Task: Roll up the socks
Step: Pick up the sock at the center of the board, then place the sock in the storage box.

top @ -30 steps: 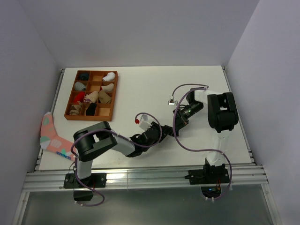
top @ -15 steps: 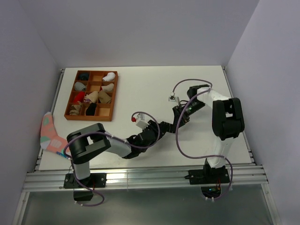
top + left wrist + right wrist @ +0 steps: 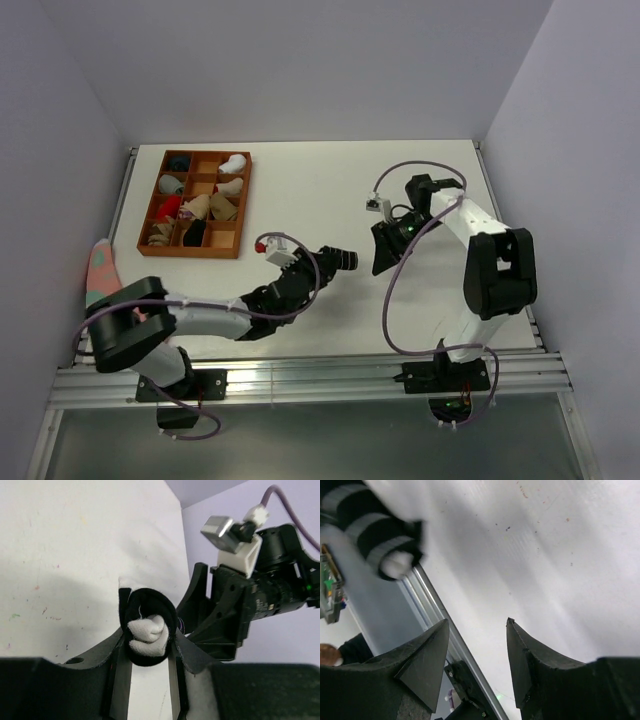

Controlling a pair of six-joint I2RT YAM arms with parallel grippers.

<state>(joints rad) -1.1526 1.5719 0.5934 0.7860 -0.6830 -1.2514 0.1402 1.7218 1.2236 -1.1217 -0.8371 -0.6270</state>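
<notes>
White tabletop (image 3: 300, 180) spreads under both arms, and a divided tray (image 3: 243, 205) sits well apart from either claw. The left claw (image 3: 148, 647) pinches the rolled black striped sock (image 3: 148, 630) between its 2 fingers. The roll's long axis points out past the fingertips toward the right claw (image 3: 477, 630). That claw stands spread and empty just off the roll's pale end, not touching it. Any carry toward the tray looks like the left arm's job.

Rolled sock (image 3: 148, 605): black knit cloth, white inside. Fingers (image 3: 118, 672) of left gripper (image 3: 148, 639): matt black plastic. Table (image 3: 75, 540): matt white, speckled. Tray (image 3: 226, 238): brown wood.
</notes>
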